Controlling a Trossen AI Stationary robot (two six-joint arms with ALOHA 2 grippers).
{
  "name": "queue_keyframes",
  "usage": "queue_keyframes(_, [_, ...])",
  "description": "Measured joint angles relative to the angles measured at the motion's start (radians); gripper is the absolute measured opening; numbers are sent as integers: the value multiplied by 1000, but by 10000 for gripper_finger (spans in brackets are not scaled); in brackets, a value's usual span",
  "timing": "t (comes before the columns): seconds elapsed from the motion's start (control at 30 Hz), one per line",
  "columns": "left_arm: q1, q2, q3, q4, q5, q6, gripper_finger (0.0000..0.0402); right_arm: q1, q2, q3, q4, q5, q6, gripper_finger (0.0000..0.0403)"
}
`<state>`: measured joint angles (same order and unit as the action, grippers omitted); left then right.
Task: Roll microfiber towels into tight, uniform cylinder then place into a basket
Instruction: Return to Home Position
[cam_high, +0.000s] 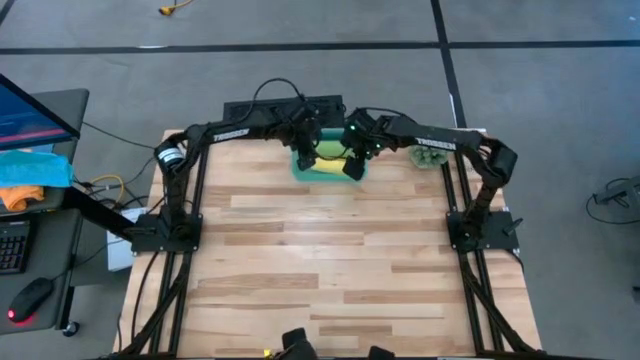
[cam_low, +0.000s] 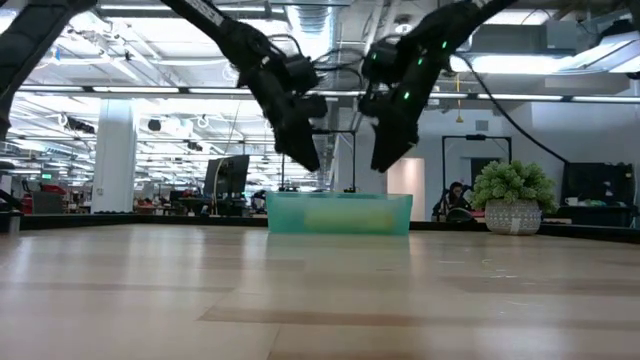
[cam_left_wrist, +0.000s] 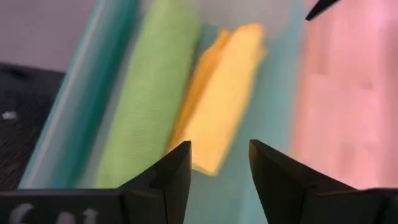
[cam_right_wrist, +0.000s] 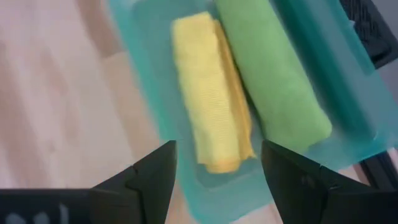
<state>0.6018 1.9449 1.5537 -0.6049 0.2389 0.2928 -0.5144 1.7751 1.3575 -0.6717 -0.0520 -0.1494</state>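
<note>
The teal basket (cam_high: 330, 176) stands at the table's far edge, and it also shows in the low view (cam_low: 340, 213). In it lie the rolled light green towel (cam_right_wrist: 273, 74) and the rolled yellow towel (cam_right_wrist: 212, 93), side by side along the basket. Both also show in the left wrist view, green (cam_left_wrist: 146, 99) and yellow (cam_left_wrist: 221, 106). My left gripper (cam_left_wrist: 219, 165) is open and empty above the basket's left end (cam_low: 308, 150). My right gripper (cam_right_wrist: 217, 168) is open and empty above the basket's right end (cam_low: 385, 155).
A black grille panel (cam_high: 285, 105) lies behind the basket at the table's far edge. A small potted plant (cam_high: 425, 157) stands at the far right, and it also shows in the low view (cam_low: 512, 195). The bare wooden table top (cam_high: 320, 260) stretches toward the near edge.
</note>
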Motion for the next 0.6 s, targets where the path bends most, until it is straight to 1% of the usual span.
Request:
queue_keyframes(0.1, [-7, -68, -39, -10, 73, -3, 151, 37, -64, -7, -36, 0, -15, 254])
queue_keyframes(0.2, [-24, -164, -135, 24, 117, -14, 150, 78, -144, -62, -22, -1, -16, 254])
queue_keyframes(0.27, [-45, -237, -245, 99, 117, -36, 145, 107, -201, -127, 4, -1, -8, 254])
queue_keyframes(0.43, [-110, -453, -573, 378, 113, -114, 121, 195, -353, -343, 128, -2, 38, 254])
queue_keyframes(0.53, [-157, -585, -736, 519, 81, -158, 101, 256, -429, -456, 218, -2, 70, 254])
queue_keyframes(0.6, [-187, -674, -828, 578, 53, -184, 86, 291, -473, -514, 275, -2, 100, 254])
